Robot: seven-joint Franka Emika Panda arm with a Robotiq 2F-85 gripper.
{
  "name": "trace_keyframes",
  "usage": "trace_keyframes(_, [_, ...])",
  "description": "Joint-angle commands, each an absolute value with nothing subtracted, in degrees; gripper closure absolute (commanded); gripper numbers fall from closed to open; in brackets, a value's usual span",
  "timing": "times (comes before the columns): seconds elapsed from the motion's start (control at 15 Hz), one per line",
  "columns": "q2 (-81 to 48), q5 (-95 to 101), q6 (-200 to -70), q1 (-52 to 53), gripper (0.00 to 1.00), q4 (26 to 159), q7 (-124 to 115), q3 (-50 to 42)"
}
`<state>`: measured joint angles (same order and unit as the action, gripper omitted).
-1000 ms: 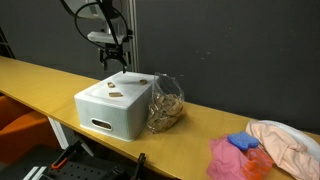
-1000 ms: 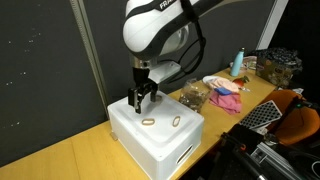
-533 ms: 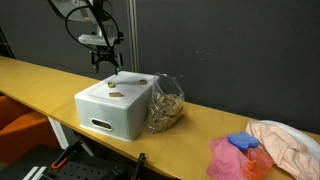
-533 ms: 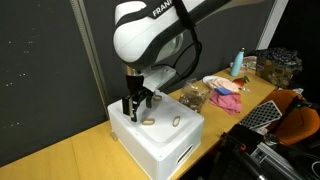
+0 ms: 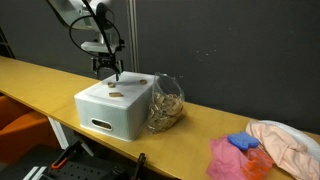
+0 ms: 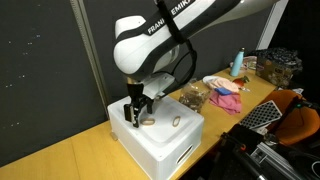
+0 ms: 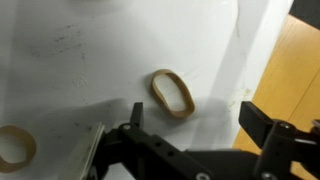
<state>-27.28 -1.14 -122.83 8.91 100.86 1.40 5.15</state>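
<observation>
Shifted my claw (image 6: 132, 115) sideways and lower vs 1 s ago, now just over white box (image 6: 170, 155) top. Jaws spread wide, nothing pinched. Tan ring (image 7: 172, 93) lies flat directly below, betw. my fingers; 2nd ring (image 7: 15, 145) off to side.

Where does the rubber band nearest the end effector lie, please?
In the wrist view, the rubber band lies on the white box, ahead of the open end effector.

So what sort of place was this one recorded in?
Probably a lab or workshop: a long wooden bench against dark panels, with a white box and loose cloths on it.
</observation>
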Motion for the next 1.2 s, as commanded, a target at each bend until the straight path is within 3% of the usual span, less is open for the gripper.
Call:
trace_keyframes(0.0, [-29.23, -0.19, -120.98, 8.86, 0.35, 98.12, 1.01, 5.36])
trace_keyframes(0.53, [-29.15, -0.31, -120.96, 8.88, 0.95, 98.53, 0.78, 5.37])
trace_keyframes(0.6, [-28.75, -0.26, -120.91, 8.93, 0.99, 98.70, 0.62, 5.33])
trace_keyframes(1.13, [-20.14, 2.71, -120.91, 8.96, 0.99, 106.30, -2.56, 3.72])
